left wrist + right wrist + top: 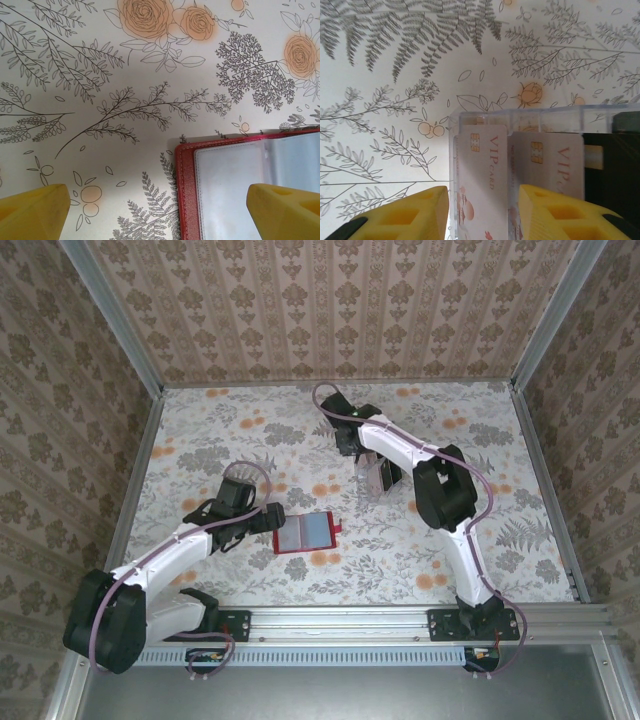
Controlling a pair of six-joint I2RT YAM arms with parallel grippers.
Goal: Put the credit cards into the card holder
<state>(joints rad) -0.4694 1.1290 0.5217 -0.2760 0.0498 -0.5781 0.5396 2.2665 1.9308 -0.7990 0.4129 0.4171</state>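
Card holder (305, 532) lies open at the centre of the top view, with the left gripper (262, 520) beside its left edge. Left wrist: jaws spread wide, empty, card holder lower right. Right wrist: right gripper (482, 215) half open astride a credit card (482, 170) standing in the clear rack (520, 114), not pinching it.

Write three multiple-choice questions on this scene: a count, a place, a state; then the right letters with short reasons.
1. How many pale cards marked VIP stand in the clear plastic rack? A one; B two; C four.
2. Where does the red folding wallet lie? A on the floral table, by the left gripper; B inside the rack; C at the table's far edge.
3. The wallet is: A snapped shut; B standing upright; C open flat.
Key: 1B, the right wrist view shows two; 2A, seen from above; 3C, its clear sleeves face up.
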